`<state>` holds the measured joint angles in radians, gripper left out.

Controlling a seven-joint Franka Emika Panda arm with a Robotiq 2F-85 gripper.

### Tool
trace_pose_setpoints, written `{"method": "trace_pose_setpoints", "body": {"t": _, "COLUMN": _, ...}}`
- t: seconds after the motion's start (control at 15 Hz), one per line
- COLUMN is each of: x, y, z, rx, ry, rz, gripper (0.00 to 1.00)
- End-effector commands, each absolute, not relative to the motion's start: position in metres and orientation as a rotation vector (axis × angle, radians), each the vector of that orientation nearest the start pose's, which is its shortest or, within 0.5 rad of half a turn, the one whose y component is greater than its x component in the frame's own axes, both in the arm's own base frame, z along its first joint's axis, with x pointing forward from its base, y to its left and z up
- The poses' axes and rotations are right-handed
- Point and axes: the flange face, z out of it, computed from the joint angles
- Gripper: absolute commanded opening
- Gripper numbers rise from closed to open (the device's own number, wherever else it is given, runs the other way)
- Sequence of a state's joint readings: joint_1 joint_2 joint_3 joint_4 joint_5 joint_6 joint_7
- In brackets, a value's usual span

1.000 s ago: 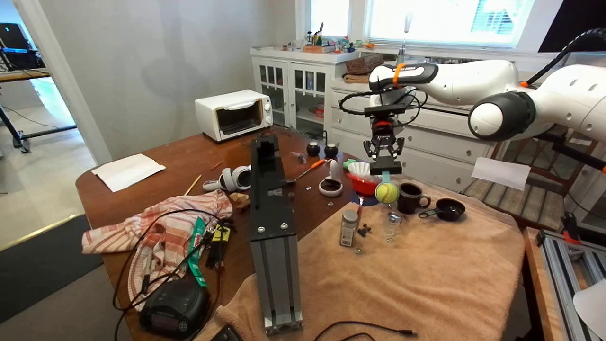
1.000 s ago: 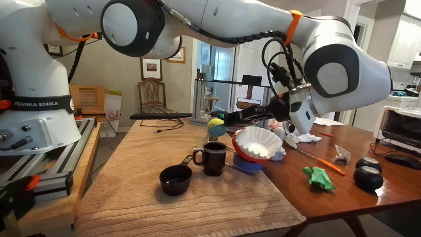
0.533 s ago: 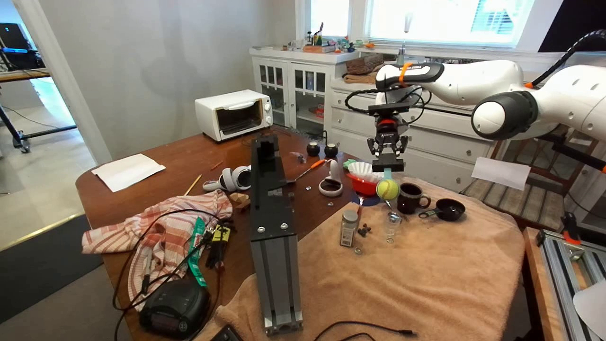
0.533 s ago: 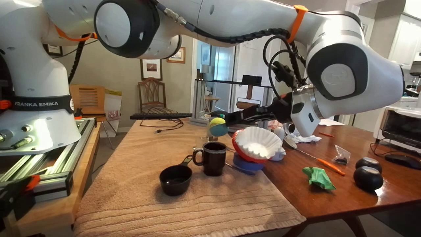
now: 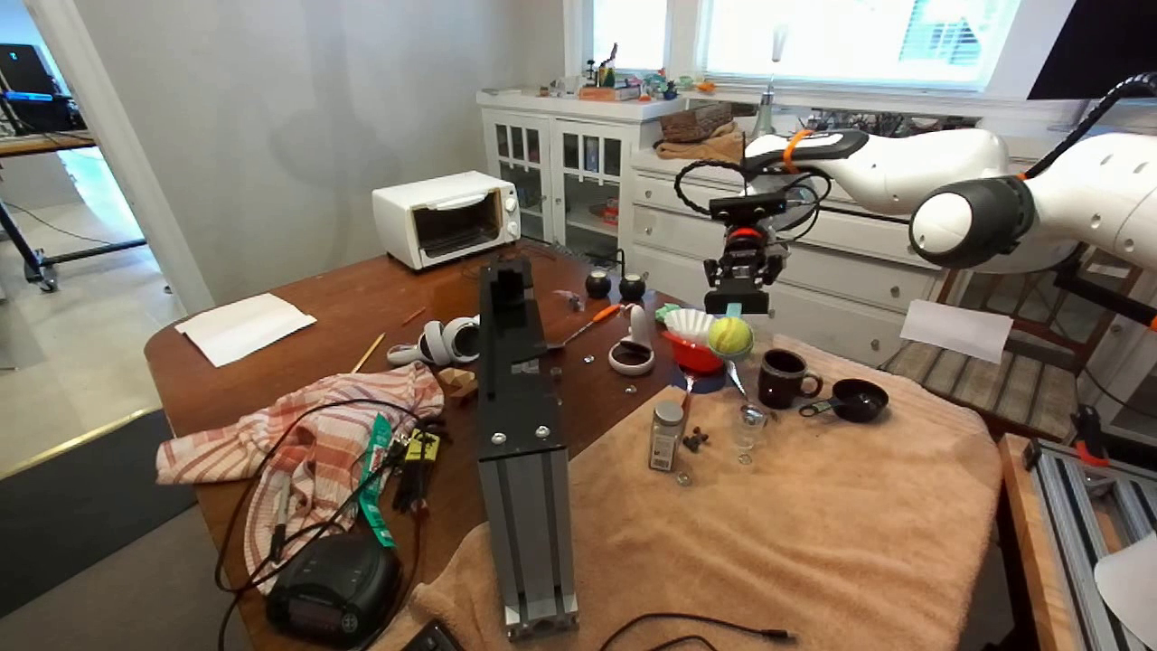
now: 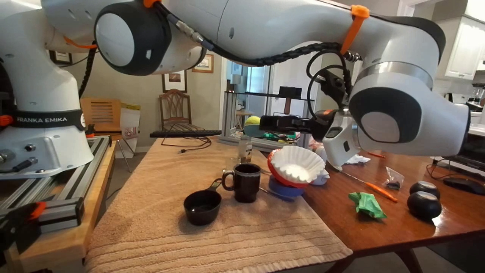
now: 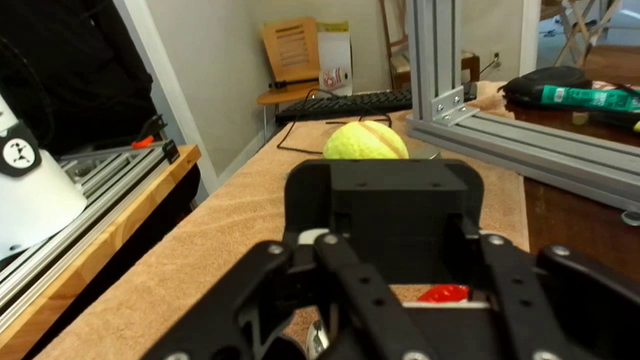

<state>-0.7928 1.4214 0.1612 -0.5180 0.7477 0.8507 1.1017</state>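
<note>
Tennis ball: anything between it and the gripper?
Yes. A black block sits between the fingers of the gripper, and a teal piece reaches from it to the tennis ball. In the wrist view, the block hides the ball's lower part. Nothing else visible lies between.

The gripper (image 6: pixel 265 123), sloping downward before, is now almost level. The tennis ball (image 5: pixel 729 336) in its teal scoop (image 6: pixel 253 131) has risen higher above the towel (image 6: pixel 159 182), near its edge along the wooden table (image 6: pixel 401 223); in an exterior view, more of the jar (image 6: pixel 245 151) shows beneath.
</note>
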Motion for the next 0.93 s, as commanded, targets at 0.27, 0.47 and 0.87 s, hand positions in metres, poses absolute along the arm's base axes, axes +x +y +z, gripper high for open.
{"method": "trace_pose_setpoints", "body": {"t": 0.27, "x": 0.580, "y": -0.407, "z": 0.151, "rx": -0.959, "ry": 1.463, "rz": 1.348, "gripper": 0.22}}
{"method": "trace_pose_setpoints", "body": {"t": 0.47, "x": 0.591, "y": -0.425, "z": 0.141, "rx": -0.817, "ry": 1.509, "rz": 1.221, "gripper": 0.22}}
{"method": "trace_pose_setpoints", "body": {"t": 0.87, "x": 0.595, "y": -0.442, "z": 0.141, "rx": -0.757, "ry": 1.506, "rz": 1.096, "gripper": 0.22}}
